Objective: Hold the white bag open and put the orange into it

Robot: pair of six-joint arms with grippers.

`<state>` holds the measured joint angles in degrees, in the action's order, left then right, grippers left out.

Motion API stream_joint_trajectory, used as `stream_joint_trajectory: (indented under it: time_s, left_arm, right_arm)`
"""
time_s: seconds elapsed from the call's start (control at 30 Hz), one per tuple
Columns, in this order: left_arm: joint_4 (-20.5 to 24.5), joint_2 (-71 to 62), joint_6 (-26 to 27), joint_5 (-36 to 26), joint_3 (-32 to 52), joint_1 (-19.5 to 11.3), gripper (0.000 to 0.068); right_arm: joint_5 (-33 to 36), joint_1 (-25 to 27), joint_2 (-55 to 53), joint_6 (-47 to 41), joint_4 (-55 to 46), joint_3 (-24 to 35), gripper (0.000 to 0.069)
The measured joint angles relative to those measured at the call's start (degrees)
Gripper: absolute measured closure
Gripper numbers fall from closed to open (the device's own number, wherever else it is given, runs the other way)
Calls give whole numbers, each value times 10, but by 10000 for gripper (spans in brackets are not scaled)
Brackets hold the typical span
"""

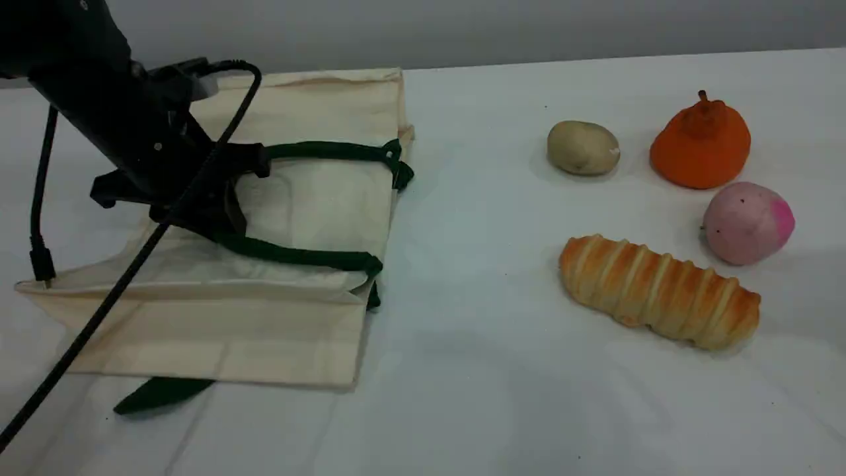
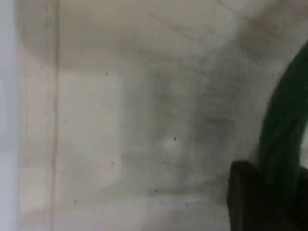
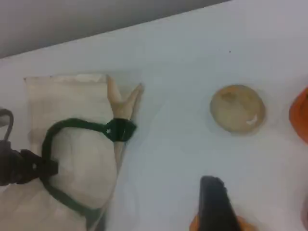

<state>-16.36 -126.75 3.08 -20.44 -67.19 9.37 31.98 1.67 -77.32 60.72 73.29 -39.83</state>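
The white bag lies flat at the table's left, its mouth toward the middle. My left gripper sits low over the bag, shut on the bend of its green handle. In the left wrist view, one dark fingertip rests against the handle over the cream cloth. The orange stands at the far right, untouched; only its edge shows in the right wrist view. My right gripper is out of the scene view, open and holding nothing.
A tan potato lies left of the orange, a pink peach-like ball in front of it, and a long bread roll nearer the front. The left arm's black cable trails across the bag.
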Motion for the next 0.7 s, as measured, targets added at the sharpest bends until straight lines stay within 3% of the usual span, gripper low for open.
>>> stream_joint_trajectory:
  time_s: [0.1,0.2,0.33,0.57,0.7]
  left_arm:
    - [7,12,1,-14,-1,0,545]
    - [23,37,15,-77,-13,-2,614]
    - [12,104,38,-129,-42,-1,614]
    - [-63,245,130,-234,-86,1,614]
    - [-92,317,148,-278,-100,12,614]
  right_arm:
    - [-1,0,0,0,0,0,301]
    - [-2,0,0,0,0,0,301]
    - [-9,0,0,0,-1,0,301]
    - [-26,-1,-17,19,23,0,301]
    - [-39,-21,-61,68,79,0,301]
